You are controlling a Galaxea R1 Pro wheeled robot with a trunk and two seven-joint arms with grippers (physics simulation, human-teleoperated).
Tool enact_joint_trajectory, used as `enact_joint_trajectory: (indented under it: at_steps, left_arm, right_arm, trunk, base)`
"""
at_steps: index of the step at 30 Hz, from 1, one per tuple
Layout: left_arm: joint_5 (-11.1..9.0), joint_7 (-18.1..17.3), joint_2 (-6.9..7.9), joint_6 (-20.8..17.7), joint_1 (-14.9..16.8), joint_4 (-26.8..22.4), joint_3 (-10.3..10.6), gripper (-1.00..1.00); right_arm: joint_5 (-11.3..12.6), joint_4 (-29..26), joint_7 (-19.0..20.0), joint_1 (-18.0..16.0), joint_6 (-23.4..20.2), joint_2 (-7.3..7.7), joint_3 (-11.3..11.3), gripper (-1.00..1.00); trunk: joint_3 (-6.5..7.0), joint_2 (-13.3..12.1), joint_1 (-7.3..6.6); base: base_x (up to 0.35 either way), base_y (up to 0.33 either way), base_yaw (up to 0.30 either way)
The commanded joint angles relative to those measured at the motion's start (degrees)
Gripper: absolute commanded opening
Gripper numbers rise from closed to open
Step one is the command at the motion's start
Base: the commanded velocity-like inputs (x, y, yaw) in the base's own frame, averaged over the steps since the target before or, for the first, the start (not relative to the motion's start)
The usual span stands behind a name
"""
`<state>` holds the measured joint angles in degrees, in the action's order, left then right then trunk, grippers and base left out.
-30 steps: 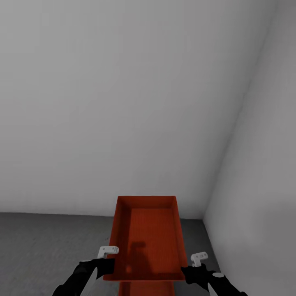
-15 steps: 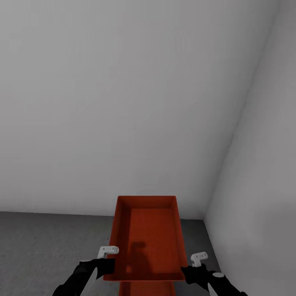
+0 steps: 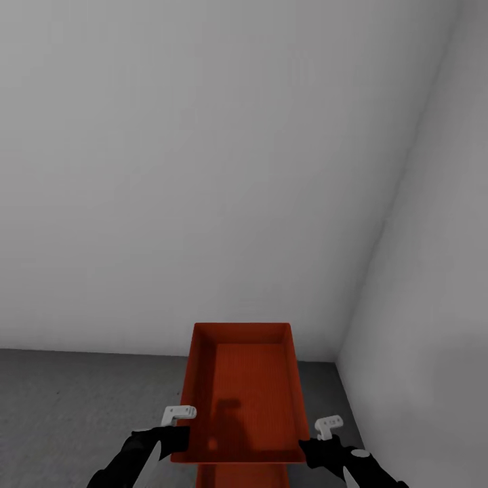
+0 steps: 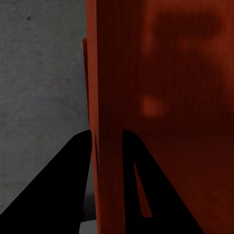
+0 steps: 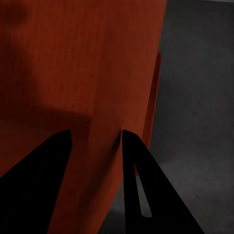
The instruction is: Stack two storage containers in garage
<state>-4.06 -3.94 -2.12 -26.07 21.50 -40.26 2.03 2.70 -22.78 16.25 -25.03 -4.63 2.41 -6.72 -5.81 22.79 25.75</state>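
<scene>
Two orange-red open-top plastic bins are seen: the upper bin [image 3: 240, 390] is carried above the dark grey concrete floor [image 3: 74, 400] near a white wall corner [image 3: 352, 318], with the lower bin [image 3: 240, 476] beneath. Its side walls are clamped by the left tool [image 4: 105, 139] and the right tool [image 5: 95, 139].

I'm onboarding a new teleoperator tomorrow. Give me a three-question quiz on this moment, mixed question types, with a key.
1. True or false: the left gripper grips a wall of the upper bin.
2. The floor is: A wood, B grey concrete, C carpet?
3. What lies directly below the held bin?

Key: 1 true; the right gripper likewise clamps the opposite wall. 2 B. 3 A second bin.
</scene>
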Motion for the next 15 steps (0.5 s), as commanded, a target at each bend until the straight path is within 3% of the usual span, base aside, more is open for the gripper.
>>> enact_joint_trajectory:
  at_steps: [1, 15]
  left_arm:
    - [-0.9, 0.2, -0.43, 3.5, 0.0, -0.2, 0.5, -1.0]
    - [-0.8, 0.2, -0.43, 4.2, 0.0, -0.2, 0.5, -1.0]
  right_arm:
    - [-0.4, 0.1, 0.2, 0.0, -0.4, -1.62, -0.1, -1.0]
    - [-0.4, 0.1, 0.1, 0.0, -0.4, -1.62, -0.1, -1.0]
  trunk:
    - [-0.13, 0.1, 0.03]
    - [-0.47, 0.1, 0.03]
  base:
    - [0.0, 0.0, 0.0]
    - [0.0, 0.0, 0.0]
